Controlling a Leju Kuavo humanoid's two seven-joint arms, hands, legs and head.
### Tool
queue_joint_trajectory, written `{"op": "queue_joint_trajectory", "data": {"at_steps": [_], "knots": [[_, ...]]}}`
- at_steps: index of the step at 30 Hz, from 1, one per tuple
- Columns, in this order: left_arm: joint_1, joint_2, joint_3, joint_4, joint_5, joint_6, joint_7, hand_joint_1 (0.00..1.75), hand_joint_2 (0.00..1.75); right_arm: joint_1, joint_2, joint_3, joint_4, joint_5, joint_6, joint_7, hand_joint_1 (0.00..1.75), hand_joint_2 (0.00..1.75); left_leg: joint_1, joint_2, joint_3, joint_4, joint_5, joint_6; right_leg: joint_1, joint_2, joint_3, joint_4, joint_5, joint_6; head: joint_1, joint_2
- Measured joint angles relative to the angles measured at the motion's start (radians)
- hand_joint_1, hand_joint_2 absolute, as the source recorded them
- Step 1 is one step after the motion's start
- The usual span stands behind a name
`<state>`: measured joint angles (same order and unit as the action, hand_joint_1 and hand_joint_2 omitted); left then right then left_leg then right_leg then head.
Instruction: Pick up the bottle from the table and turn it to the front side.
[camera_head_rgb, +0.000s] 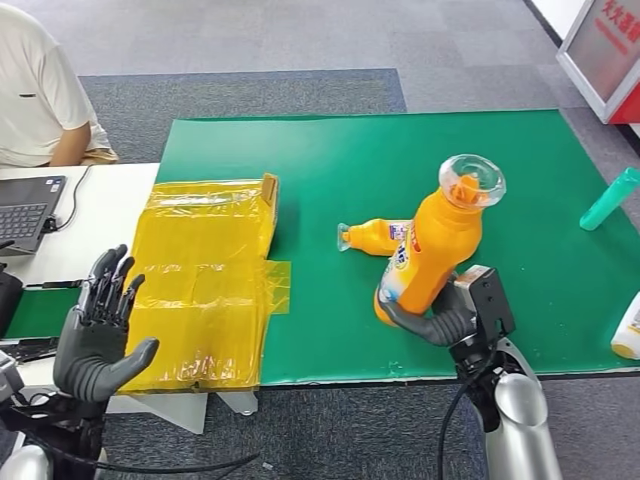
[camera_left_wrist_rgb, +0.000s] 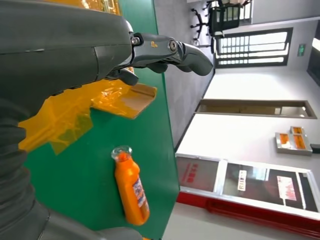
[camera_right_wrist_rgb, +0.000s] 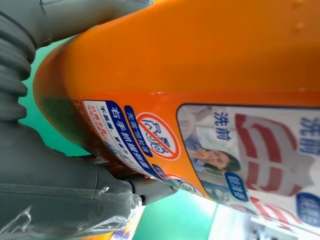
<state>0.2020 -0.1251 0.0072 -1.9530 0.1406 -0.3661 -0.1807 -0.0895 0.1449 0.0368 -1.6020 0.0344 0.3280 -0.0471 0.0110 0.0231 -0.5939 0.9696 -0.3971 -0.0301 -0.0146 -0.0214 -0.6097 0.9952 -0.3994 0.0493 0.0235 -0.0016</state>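
A large orange bottle (camera_head_rgb: 432, 257) with a clear cap is tilted over the green mat (camera_head_rgb: 332, 170), cap end up and away from me. My right hand (camera_head_rgb: 445, 322) grips it around its lower body near the mat's front edge. In the right wrist view the bottle's printed label (camera_right_wrist_rgb: 196, 145) faces the camera, with the hand's fingers (camera_right_wrist_rgb: 68, 192) under it. The left wrist view has the smaller orange bottle (camera_left_wrist_rgb: 131, 186) beyond the fingers (camera_left_wrist_rgb: 170, 50). My left hand (camera_head_rgb: 96, 332) is raised at the left, fingers spread, holding nothing.
A smaller orange bottle (camera_head_rgb: 373, 237) lies on the mat just behind the held one. A yellow plastic-wrapped box (camera_head_rgb: 204, 270) covers the mat's left end. A teal bottle (camera_head_rgb: 610, 198) and a white bottle (camera_head_rgb: 628, 332) lie at the right. A laptop (camera_head_rgb: 26, 210) and a person (camera_head_rgb: 38, 90) are at the far left.
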Motion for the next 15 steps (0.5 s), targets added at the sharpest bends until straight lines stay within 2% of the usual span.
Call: {"op": "queue_joint_trajectory", "data": {"at_steps": [3, 7, 11, 15], "knots": [[-0.042, -0.002, -0.008, 0.026, 0.065, -0.004, 0.031, 0.00, 1.75, 0.006, 0.011, 0.050, -0.014, 0.019, -0.020, -0.017, 1.75, 1.75, 0.000, 0.000, 0.000, 0.000, 0.001, -0.001, 0.000, 0.000, 0.000, 0.000, 0.000, 0.000, 0.000, 0.000], [-0.113, -0.006, -0.037, 0.059, 0.123, 0.002, 0.060, 0.00, 1.75, -0.009, 0.017, 0.143, -0.031, 0.140, -0.070, -0.057, 1.75, 1.75, 0.000, 0.000, -0.001, 0.000, 0.002, -0.001, 0.000, 0.000, -0.001, 0.000, 0.001, 0.000, 0.000, 0.000], [-0.197, -0.007, -0.092, 0.061, 0.152, 0.008, 0.134, 0.00, 1.75, -0.054, 0.026, 0.229, -0.068, 0.242, -0.090, -0.029, 1.75, 1.75, 0.000, 0.000, -0.001, 0.000, 0.002, -0.001, 0.000, 0.000, -0.001, 0.000, 0.002, 0.000, 0.000, 0.000], [-0.252, 0.001, -0.157, 0.074, 0.190, 0.003, 0.163, 0.00, 1.75, -0.079, 0.028, 0.292, -0.071, 0.309, -0.110, -0.047, 1.75, 1.75, 0.000, 0.000, -0.001, 0.000, 0.002, -0.001, 0.000, 0.000, -0.001, 0.000, 0.002, 0.000, 0.000, 0.000]]}}
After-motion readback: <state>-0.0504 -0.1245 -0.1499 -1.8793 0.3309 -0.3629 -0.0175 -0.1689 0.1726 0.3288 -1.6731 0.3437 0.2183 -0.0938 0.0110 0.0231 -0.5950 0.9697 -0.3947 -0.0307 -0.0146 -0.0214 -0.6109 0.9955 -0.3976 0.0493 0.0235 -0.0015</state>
